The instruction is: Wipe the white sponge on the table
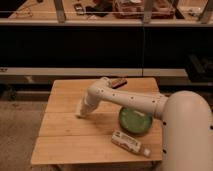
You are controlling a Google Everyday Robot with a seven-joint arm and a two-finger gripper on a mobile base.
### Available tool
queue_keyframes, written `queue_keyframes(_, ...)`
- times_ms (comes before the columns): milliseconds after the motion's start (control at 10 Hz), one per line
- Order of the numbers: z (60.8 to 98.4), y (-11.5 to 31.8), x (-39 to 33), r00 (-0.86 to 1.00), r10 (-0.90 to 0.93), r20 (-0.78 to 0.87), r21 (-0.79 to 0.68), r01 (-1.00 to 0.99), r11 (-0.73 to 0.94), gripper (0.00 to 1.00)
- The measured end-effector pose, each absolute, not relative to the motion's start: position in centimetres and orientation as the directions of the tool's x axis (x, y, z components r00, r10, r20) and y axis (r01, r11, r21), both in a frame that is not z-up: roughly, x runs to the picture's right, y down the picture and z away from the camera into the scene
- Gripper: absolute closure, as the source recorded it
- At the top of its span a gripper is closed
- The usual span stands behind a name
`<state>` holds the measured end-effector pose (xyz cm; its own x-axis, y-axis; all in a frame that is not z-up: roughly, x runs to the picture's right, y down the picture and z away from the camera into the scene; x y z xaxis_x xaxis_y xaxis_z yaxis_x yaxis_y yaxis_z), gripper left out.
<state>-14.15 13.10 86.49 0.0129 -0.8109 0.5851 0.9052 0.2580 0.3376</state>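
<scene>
Nearest me, the tube lies just in front of the green bowl. Left of the bowl, my gripper is pressed together, apparently pinching the white sponge against the table. The arm crosses the bowl's far rim, so I judge a wide stroke could knock the bowl, or pull the sponge loose.

Matt pale wooden planks for the table, shiny-ish green bowl, smooth white plastic-looking shell on the gripper, down mid-left on the planks.
</scene>
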Motion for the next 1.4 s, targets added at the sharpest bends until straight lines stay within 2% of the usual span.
queue_keyframes(400, 82.1, 17.4, -15.1, -0.117, -0.804, 0.582, 0.414, 0.894, 0.170, 1.00)
queue_keyframes(800, 79.6, 23.4, -10.1, -0.130, -0.761, 0.635, 0.365, 0.920, 0.147, 1.00)
queue_keyframes(1100, 80.2, 23.8, -5.7, -0.042, -0.755, 0.654, 0.270, 0.946, 0.181, 1.00)
queue_keyframes(1400, 82.4, 21.7, -1.7, 0.087, -0.758, 0.647, 0.169, 0.952, 0.253, 1.00)
